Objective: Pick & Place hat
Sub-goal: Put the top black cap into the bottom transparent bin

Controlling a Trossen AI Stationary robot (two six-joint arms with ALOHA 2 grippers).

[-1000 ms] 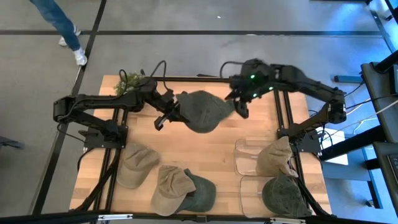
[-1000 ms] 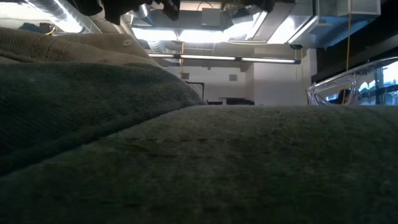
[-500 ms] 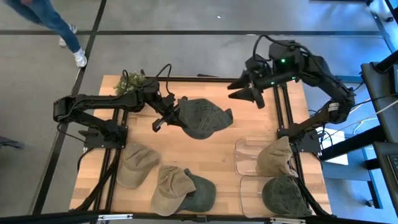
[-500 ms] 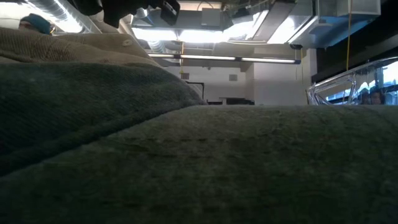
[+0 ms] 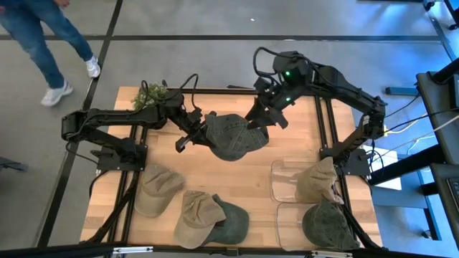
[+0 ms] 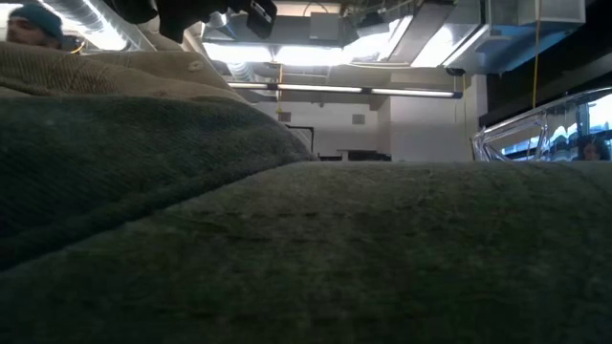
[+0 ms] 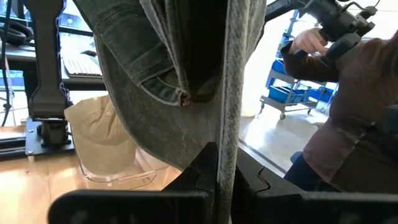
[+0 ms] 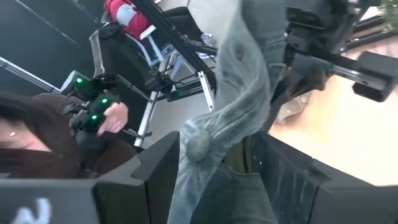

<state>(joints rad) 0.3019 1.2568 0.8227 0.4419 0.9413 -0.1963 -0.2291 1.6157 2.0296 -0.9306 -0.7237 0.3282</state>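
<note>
A dark green hat (image 5: 231,136) hangs above the far middle of the wooden table (image 5: 244,172), between my two arms. My left gripper (image 5: 196,133) is shut on its left edge. My right gripper (image 5: 257,122) stands open at the hat's right side. In the right wrist view a bunched fold of the hat with its top button (image 8: 198,147) lies between the spread fingers (image 8: 160,163). The low view is filled by hats lying close to the camera. My left gripper pinches the hat's rim (image 7: 222,155) between its two fingers, which come level from the table's left. The cloth shows edge-on between them. The hat is lifted clear of the table and droops slack away from the fingers. My right gripper has the bunched fold between its open fingers; whether they touch it I cannot tell.
Two tan hats (image 5: 158,190) (image 5: 195,215) and a green hat (image 5: 231,222) lie at the near left. Clear trays at the near right hold a tan hat (image 5: 319,183) and a green hat (image 5: 326,226). A small plant (image 5: 150,93) sits at the far left corner. A person (image 5: 32,32) walks beyond it.
My right gripper left the hat's right side, rose toward the far right corner, then came back to that side, turning as it went. The hat sagged and drew narrower on its right while my left gripper kept hold of it. The person has walked along the far left.
</note>
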